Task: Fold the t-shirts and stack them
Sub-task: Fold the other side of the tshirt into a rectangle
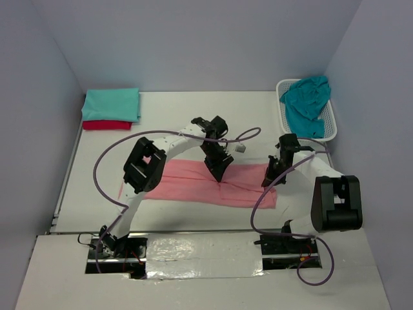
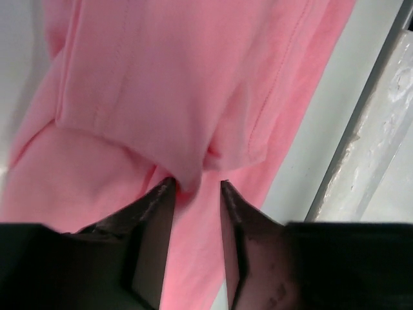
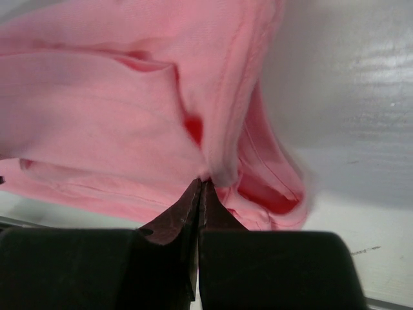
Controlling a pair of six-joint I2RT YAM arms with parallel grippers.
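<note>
Salmon pink shirt (image 1: 187,182) lies in a long strip across the table (image 1: 174,123). The right hand (image 3: 201,184) pinches its edge tight, while the left hand (image 2: 197,184) stands parted over a ridge of cloth. I'd close the left firmly first, then carry both ends over evenly.

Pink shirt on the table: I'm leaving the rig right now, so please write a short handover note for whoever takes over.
Left pincer: open, tips either side of a ridge of the pink shirt near its middle.
Right pincer: shut on the pink shirt's right edge.
Done: mint shirt folded, stacked on red shirt, far left corner.
To do: finish folding pink and stack it; teal-blue shirt lies crumpled in the basket.
</note>
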